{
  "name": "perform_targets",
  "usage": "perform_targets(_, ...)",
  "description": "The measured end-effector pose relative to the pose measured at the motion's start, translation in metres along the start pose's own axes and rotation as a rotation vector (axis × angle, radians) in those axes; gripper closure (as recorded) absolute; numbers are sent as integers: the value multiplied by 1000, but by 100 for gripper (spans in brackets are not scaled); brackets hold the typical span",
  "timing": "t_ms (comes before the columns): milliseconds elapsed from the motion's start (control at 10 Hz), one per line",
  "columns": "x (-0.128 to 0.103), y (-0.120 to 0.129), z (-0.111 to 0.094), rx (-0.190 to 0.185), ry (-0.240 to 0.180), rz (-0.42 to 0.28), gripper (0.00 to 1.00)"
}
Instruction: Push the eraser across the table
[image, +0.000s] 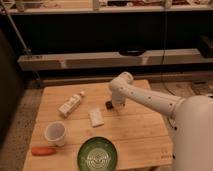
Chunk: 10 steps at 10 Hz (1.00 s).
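Note:
The eraser (96, 117) is a small white rectangular block lying flat near the middle of the wooden table (135, 131). My white arm reaches in from the right, and its gripper (109, 105) hangs low over the table just behind and to the right of the eraser, a short gap away. The gripper shows only as a small dark tip under the arm's wrist.
A white bottle (71, 104) lies on its side at the back left. A white cup (55, 133) stands at the front left with an orange carrot (43, 150) beside the table's edge. A green plate (98, 155) sits at the front. Shelving stands behind the table.

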Motion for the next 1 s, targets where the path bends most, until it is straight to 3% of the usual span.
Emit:
perform_targets(200,4,-18,7,7,5,-10,98)
perform_targets(800,22,-75,11,13,84,-23,98)
perform_targets(1000,30,-88,9,17,79,-29,98)
